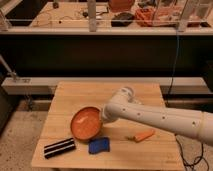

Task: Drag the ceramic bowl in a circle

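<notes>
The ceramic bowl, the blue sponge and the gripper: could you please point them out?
ceramic bowl (84,124): camera view, glossy inside.
blue sponge (99,145): camera view, top face.
gripper (103,119): camera view, its end at the bowl's rim.

You see the ceramic bowl (85,123) lower left of frame centre, on the worktop (75,95): round, shallow, orange-terracotta, with its glossy inside showing. The tool (102,119) is at its right rim.

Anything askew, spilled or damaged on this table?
The ceramic bowl looks tipped, its inside turned toward the camera rather than lying flat, with the gripper at its right rim. Nothing looks spilled or broken; the blue sponge and carrot lie flat nearby.
</notes>
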`<state>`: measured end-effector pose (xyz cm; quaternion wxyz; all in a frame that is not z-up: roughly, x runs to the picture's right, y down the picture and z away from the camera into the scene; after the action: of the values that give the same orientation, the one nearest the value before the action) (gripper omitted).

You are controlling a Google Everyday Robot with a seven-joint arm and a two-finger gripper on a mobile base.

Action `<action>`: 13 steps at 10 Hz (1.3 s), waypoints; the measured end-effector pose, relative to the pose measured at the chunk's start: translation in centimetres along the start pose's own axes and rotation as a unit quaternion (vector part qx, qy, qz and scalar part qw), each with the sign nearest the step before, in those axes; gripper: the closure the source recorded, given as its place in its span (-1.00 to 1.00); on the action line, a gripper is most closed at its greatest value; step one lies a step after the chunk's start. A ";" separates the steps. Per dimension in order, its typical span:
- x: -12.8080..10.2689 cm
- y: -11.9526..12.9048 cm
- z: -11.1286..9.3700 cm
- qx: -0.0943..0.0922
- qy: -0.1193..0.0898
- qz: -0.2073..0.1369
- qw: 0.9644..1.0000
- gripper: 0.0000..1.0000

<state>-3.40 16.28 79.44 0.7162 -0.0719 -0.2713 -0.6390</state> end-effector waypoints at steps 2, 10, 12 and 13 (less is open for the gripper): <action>0.7 -3.7 1.5 0.011 -0.013 -0.042 0.999 0.99; 9.2 -6.1 6.0 0.021 -0.024 -0.078 0.996 0.99; 12.5 -2.7 6.4 0.019 -0.013 -0.031 0.999 0.99; 13.5 -1.2 6.4 0.017 -0.007 -0.011 1.000 0.99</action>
<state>-6.00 7.07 91.01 0.7082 -0.0613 -0.2882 -0.6416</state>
